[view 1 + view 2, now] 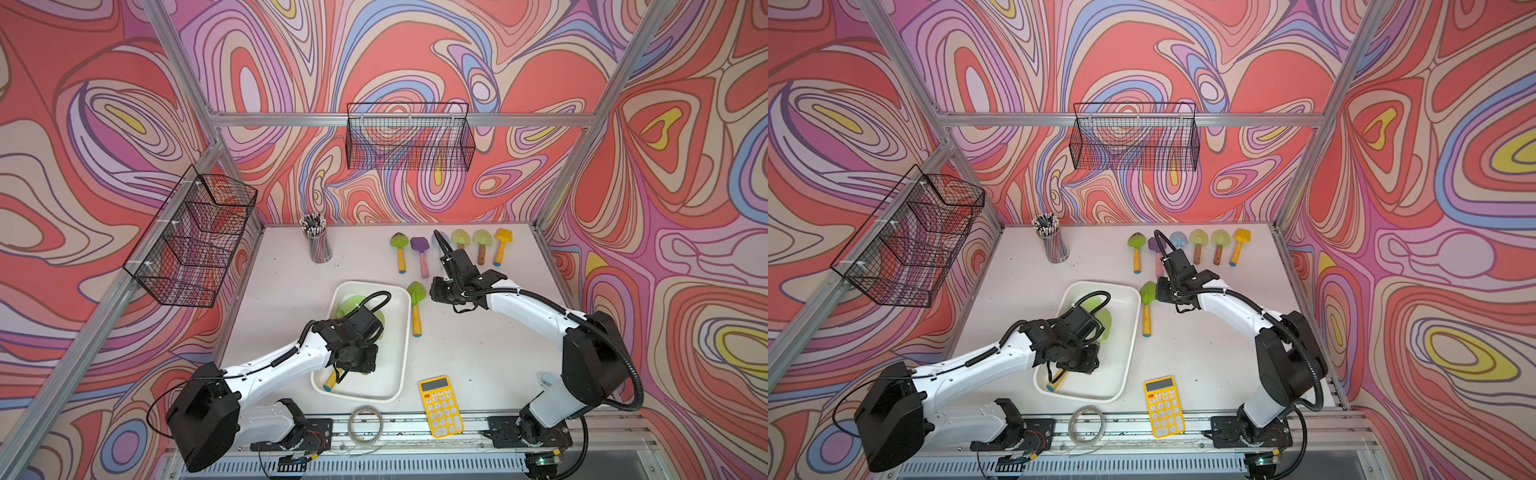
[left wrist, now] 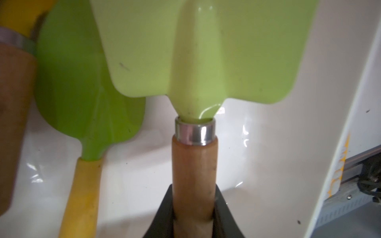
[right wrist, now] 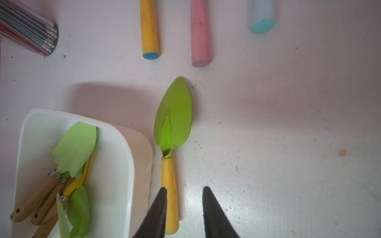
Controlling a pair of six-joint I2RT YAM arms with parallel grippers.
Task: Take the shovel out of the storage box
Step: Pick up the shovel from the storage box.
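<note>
The white storage box sits in the front middle of the table with several shovels in it. My left gripper reaches down into the box. It is shut on the wooden handle of a shovel with a pale green blade. A darker green shovel with a yellow handle lies beside it in the box. My right gripper hovers open over the table just right of the box, nothing between its fingers. It is close to a green shovel lying outside the box.
Several more shovels lie in a row at the back right. A cup of pencils stands at the back. A yellow calculator and a wire coil lie at the front edge. Black wire baskets hang on the walls.
</note>
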